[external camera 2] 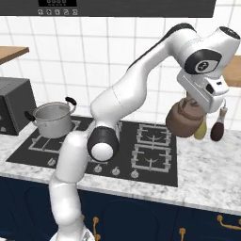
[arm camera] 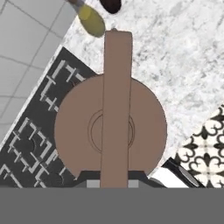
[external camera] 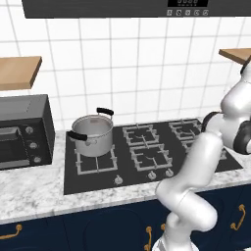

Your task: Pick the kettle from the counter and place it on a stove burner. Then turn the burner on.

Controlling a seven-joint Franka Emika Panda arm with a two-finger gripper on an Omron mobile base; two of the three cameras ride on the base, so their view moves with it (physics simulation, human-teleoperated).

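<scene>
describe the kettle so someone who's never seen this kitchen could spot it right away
Find the black stove set into the marble counter, then look up past its right edge. There the kettle hangs in the air from the white arm's gripper. It is squat, round and copper-brown with a flat arched handle, unlike the shiny steel pot standing on the stove's far left burner.

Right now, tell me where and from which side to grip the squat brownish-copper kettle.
Grip the squat brownish-copper kettle by its arched top handle, coming from straight above. The hand view shows the handle as a flat strap spanning the lid's centre, with the gripper at its near end; the round body offers no such hold.
</scene>
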